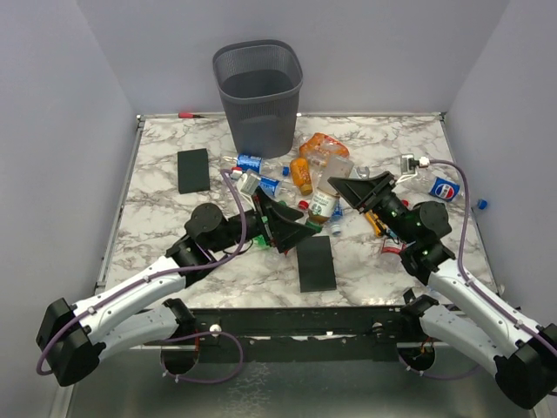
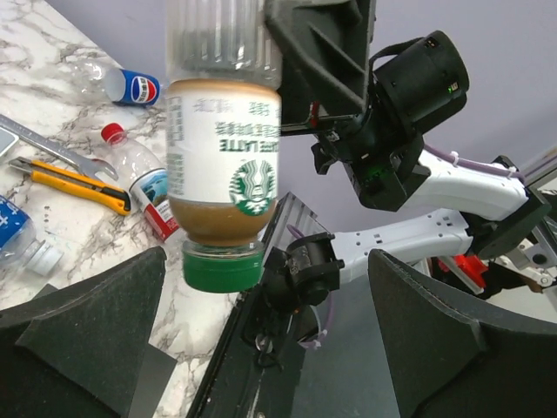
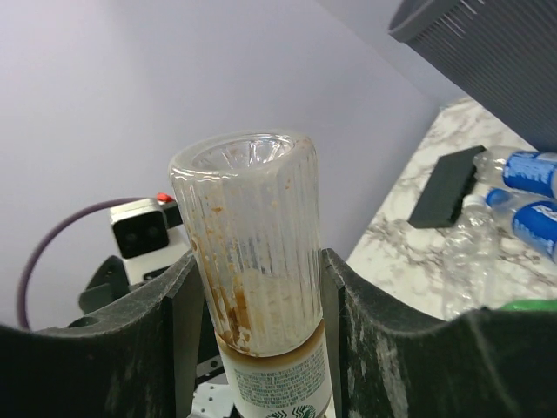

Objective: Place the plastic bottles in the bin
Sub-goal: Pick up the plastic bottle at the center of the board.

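Observation:
My right gripper [image 1: 342, 193] is shut on a Starbucks latte bottle [image 1: 324, 205], gripping its ribbed clear base [image 3: 252, 244] and holding it cap-down above the table. The bottle's green cap [image 2: 222, 266] hangs between my left gripper's wide-open fingers [image 2: 87, 322], nearer the left one and touching neither. My left gripper [image 1: 291, 222] is open and empty. The grey wire-mesh bin [image 1: 258, 87] stands at the back centre. Several more bottles lie in front of it: blue-labelled ones [image 1: 250, 161], orange ones [image 1: 301, 174] and a Pepsi bottle [image 1: 444, 187] at the right.
Two flat black slabs lie on the marble, one at the left [image 1: 193, 170] and one near the front [image 1: 315, 263]. A yellow utility knife [image 2: 74, 183], a wrench [image 2: 52, 148] and a red-capped bottle [image 2: 144, 183] lie under the right arm.

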{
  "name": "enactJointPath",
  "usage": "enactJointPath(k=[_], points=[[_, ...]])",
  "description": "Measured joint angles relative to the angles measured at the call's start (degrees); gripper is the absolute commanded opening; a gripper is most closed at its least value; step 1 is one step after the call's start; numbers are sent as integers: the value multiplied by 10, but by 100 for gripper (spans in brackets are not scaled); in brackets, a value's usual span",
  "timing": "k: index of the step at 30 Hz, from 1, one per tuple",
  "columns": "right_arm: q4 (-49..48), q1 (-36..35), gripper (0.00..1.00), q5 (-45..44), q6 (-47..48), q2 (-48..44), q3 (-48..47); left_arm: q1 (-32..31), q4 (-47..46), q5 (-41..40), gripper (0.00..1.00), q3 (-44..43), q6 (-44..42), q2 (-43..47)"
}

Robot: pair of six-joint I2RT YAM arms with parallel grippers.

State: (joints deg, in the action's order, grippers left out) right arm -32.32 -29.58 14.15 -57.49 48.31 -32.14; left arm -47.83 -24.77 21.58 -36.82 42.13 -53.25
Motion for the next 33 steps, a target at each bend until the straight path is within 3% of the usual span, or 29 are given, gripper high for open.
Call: enactJointPath(k=[8, 19, 21, 23, 26, 30, 33], points=[[-123, -1, 39, 3, -68, 5, 34, -17, -9, -6, 98, -15, -18, -41], [-161, 0, 39, 12, -96, 19, 35, -29, -10, -22, 46, -23, -35, -62], [-161, -1, 41, 17, -96, 22, 35, -31, -13, -22, 32, -23, -38, -60], [-161, 0, 49, 19, -95, 24, 35, -33, -12, -23, 18, -23, -40, -59], [-157, 0, 74, 23, -87, 23, 34, -33, -10, -23, 3, -23, -47, -59], [-85, -1, 97, 50, -57, -5, 23, -33, -3, -32, 0, -23, -70, -51], [6, -1, 100, 59, -18, -42, -1, -33, 9, -45, 0, -18, -92, -25]])
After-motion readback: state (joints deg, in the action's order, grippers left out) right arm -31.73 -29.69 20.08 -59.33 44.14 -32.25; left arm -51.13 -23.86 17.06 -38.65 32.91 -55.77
